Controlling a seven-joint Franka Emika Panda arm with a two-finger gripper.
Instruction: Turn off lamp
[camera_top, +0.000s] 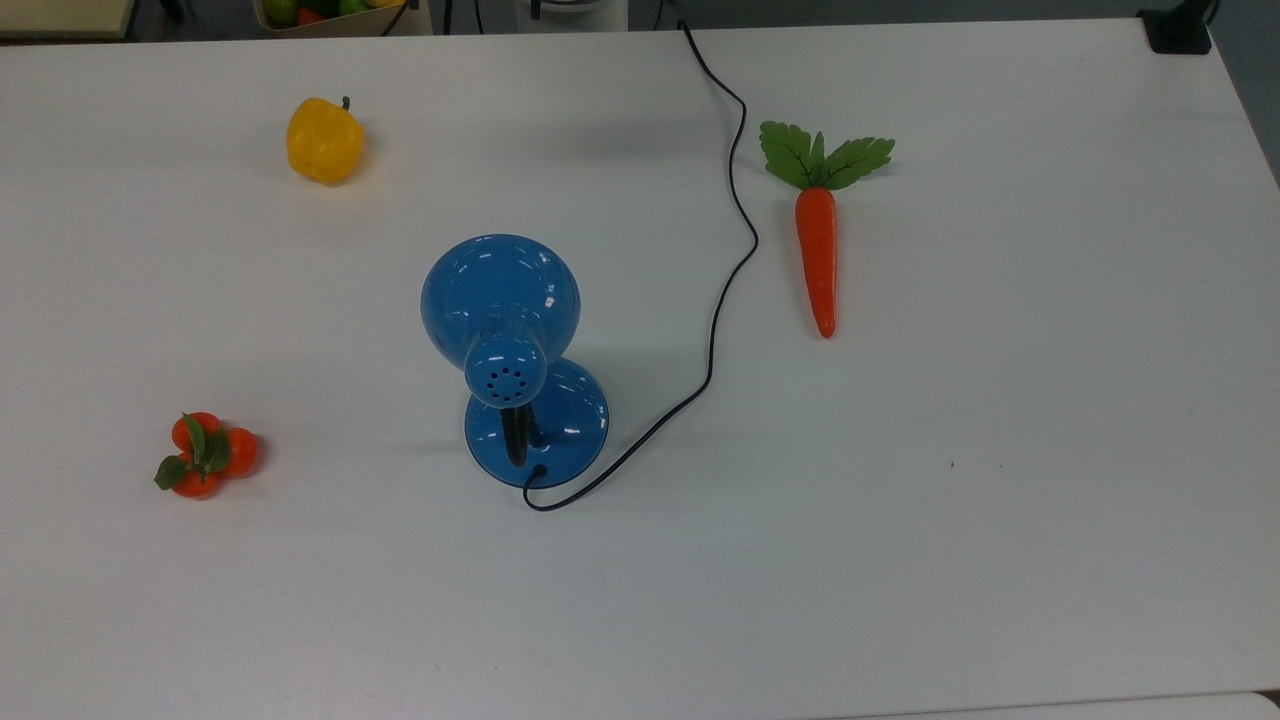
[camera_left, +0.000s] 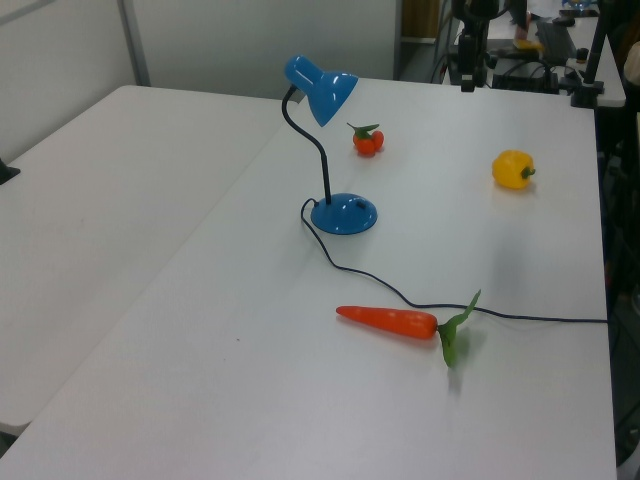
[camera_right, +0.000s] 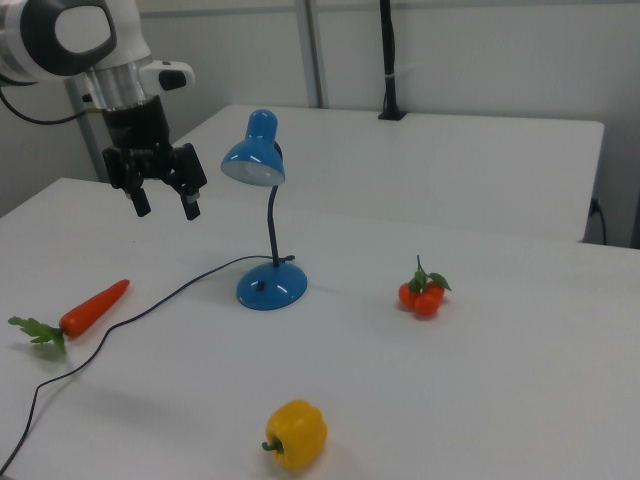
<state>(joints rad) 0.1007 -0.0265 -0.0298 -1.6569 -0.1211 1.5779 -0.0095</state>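
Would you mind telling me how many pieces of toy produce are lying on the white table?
3: a yellow bell pepper at the top view's upper left, a tomato cluster at its lower left, and a carrot right of the lamp cord.

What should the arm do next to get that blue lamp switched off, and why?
Probably move the open gripper down toward the lamp's round base. In the right view it hangs in the air with fingers spread, to the right view's left of the lamp, touching nothing. A small dark spot on the base may be the switch.
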